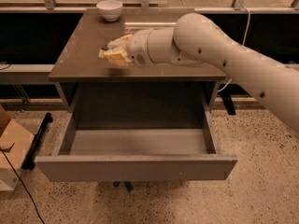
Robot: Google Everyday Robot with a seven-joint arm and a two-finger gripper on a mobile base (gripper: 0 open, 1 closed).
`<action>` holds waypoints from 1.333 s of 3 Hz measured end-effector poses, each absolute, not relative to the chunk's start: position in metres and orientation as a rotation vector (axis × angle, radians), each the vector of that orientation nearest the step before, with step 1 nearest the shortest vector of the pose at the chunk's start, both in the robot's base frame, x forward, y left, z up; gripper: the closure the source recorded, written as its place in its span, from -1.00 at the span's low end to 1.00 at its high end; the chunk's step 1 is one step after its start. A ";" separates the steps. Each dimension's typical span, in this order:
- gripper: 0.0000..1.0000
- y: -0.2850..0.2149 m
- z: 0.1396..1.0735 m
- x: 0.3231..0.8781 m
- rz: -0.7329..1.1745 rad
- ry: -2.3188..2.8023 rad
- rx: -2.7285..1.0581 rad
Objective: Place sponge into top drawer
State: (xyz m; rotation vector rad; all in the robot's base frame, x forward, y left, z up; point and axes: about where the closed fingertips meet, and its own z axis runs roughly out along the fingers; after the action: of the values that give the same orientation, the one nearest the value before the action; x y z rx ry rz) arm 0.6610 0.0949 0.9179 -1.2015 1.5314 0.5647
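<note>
**Pincer clamping the sponge above the worktop**

Pincer (115, 52) is hanging over the front left part of the worktop (79, 62), its fingers (122, 41) closing on the sponge (106, 55). The sponge is showing only a sliver of dark green. It is sitting in the grip near the worktop's front edge, and a blurred shadow is lying on the surface just under it. The sponge is not touching the surface.

The arm (224, 55) is reaching in from the right, crossing the right half of the worktop at a slant, with its thick white wrist just behind the pincer.

The drawer (135, 168) is standing pulled well out below the worktop, its flat front panel facing the camera and its pale grey floor lying bare to view. The sponge is hanging above and behind the drawer's opening, over the worktop and not over the drawer.

A white bowl (110, 9) is resting at the back of the worktop, well apart from the pincer. A cardboard box (11, 146) is sitting on the speckled floor at the left, with a dark cable (16, 185) trailing beside it.
</note>
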 end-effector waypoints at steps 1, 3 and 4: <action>1.00 0.087 0.905 0.608 0.650 1.509 -1.175; 1.00 0.017 0.852 0.514 0.748 1.610 -1.077; 1.00 -0.001 0.816 0.513 0.719 1.675 -1.077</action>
State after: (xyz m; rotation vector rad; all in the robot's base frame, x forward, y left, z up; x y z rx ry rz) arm 0.5128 -0.0011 0.8159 -1.0768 1.6751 0.7194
